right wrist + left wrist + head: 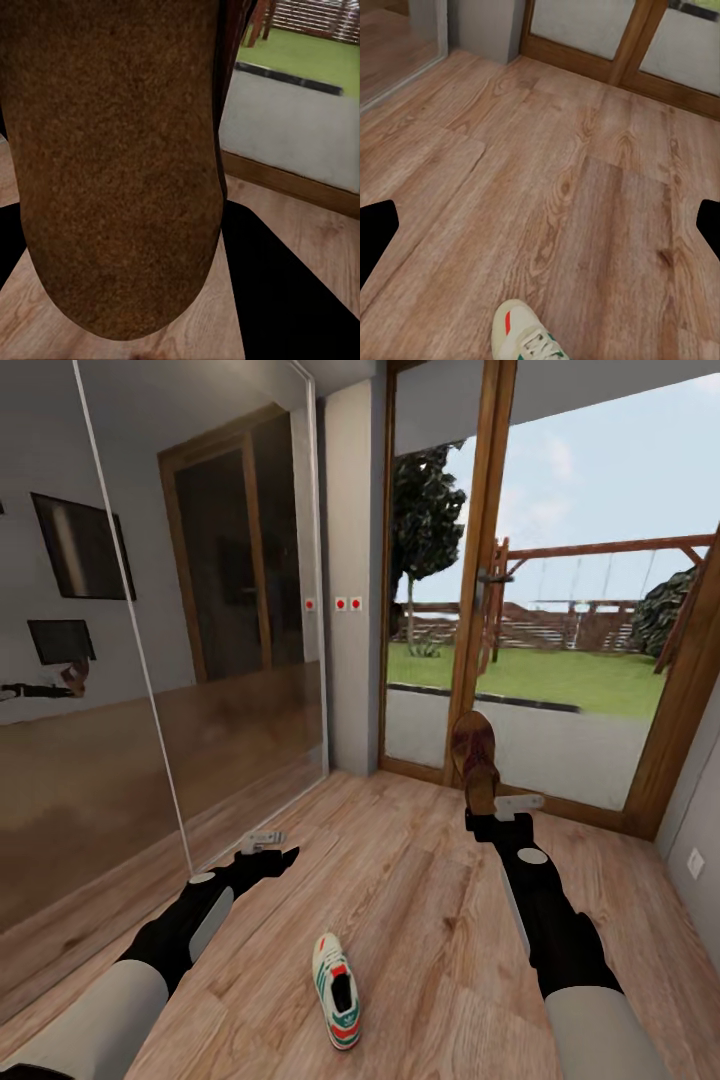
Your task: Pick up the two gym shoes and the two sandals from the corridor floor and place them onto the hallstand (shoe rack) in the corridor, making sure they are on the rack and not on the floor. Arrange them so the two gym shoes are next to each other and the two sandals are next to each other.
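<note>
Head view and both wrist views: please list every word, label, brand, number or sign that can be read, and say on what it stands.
None: no text can be read in any view.
The gym shoe on the corridor floor shows green stripes and a red patch, no lettering.
The sandal in the right tool is plain brown.

One gym shoe (337, 990) lies on the corridor floor (420, 880), and its toe also shows in the left wrist view (526, 334). One sandal (475, 755) shows, held upright in the right gripper (492, 812), and its brown sole shows large in the right wrist view (112, 172). There are two arms, each with one gripper: the left gripper (265, 845) carries nothing. On the wall by the glass door (560, 610) there are two small red-dotted switches (340, 603), and the mirrored wardrobe (150, 640) shows two sliding panels.
</note>
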Motion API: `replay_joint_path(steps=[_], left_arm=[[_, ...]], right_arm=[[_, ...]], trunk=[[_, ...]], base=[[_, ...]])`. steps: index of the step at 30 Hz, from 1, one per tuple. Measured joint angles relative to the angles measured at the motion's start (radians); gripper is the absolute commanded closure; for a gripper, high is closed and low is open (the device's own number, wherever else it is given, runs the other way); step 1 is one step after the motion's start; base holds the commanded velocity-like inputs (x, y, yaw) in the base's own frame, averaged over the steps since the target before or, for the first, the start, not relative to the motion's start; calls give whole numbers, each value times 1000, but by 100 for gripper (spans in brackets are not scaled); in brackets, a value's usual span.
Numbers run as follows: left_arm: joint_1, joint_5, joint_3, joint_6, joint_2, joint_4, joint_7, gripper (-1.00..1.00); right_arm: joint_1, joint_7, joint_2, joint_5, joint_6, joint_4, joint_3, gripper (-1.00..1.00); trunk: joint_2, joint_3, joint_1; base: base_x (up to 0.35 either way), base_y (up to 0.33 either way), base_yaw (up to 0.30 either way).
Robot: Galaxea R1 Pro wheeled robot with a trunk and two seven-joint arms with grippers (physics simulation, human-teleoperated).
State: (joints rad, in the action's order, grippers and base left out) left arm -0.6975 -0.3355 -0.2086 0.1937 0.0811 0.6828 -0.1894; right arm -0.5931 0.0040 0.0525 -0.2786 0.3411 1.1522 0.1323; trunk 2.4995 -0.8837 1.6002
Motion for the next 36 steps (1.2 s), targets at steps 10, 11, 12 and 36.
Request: replay_joint_path(steps=[10,11,12,36], left_arm=[[0,-2,0,0,-1,-1,0,-100],[0,-2,0,0,0,-1,0,-100],[0,-2,0,0,0,-1,0,-100],[0,-1,-1,-2,-1,-2,0,-100]], right_arm=[[0,0,0,0,0,0,0,100],[0,0,0,0,0,0,0,100],[0,0,0,0,0,0,0,100],[0,0,-1,0,0,0,0,100]], trunk=[[0,0,0],[0,0,0],[0,0,0],[0,0,0]], base=[[138,-125,126],[233,-216,165],[234,-216,106],[125,-115,1]])
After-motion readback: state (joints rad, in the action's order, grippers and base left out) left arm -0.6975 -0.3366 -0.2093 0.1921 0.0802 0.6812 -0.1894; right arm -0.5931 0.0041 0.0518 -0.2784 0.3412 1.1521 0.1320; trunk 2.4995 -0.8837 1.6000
